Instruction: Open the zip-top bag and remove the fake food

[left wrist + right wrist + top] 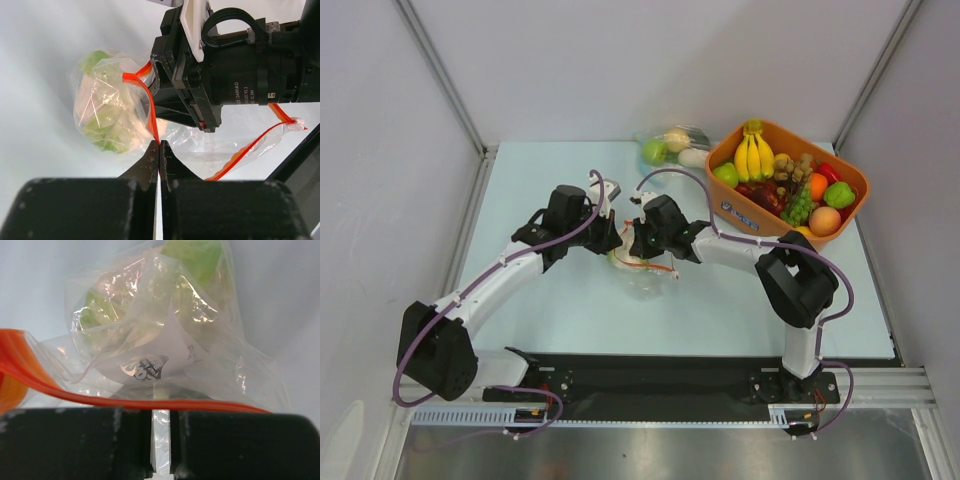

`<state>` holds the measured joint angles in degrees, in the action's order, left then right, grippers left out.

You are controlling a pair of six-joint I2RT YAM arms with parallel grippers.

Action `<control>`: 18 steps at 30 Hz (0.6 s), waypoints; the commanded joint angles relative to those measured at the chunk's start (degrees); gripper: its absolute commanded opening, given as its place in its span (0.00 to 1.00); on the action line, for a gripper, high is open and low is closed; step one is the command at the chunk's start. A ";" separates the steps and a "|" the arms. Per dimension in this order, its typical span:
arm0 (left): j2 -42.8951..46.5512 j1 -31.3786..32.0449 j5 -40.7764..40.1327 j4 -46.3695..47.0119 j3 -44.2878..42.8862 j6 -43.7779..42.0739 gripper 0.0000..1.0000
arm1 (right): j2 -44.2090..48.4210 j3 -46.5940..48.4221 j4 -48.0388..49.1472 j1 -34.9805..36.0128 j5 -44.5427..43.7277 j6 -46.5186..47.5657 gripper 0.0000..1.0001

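The zip-top bag (pixel 642 268) lies mid-bench, between my two tools, with the fake food (pixel 195 257) bunched inside it as green and pale pieces at the end away from the mouth. Its orange-red zip strip (pixel 145 95) runs in a slack curve past my right tool (pixel 161 420) to my left tool (pixel 159 146). The left is clenched on the strip itself, the right is clenched on a fold of clear film just under it. I judge this to be the opening step, with each tool holding one lip, but I cannot tell how far the seal has parted. The next move calls for pulling the two lips apart without letting the thin film slip, then freeing one tool to reach in. On the bench (pixel 570 310), back right, sit an orange basket (pixel 735 215) of toy fruit and, to its left, another clear bag (pixel 670 145).
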<state>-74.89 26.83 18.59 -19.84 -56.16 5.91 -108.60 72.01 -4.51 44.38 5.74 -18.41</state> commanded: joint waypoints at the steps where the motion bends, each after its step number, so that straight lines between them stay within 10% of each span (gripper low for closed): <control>1: 0.45 0.07 0.84 1.12 -1.23 -1.08 0.00 | 0.40 -0.03 -3.39 -0.08 -0.81 0.31 0.02; 18: -0.25 0.07 -0.74 0.24 -1.58 -1.17 0.01 | 12.87 0.68 -11.22 1.32 -3.80 1.98 0.00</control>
<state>-74.91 26.83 18.50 -19.88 -56.16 5.91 -101.10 71.77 -15.77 45.06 2.55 -17.04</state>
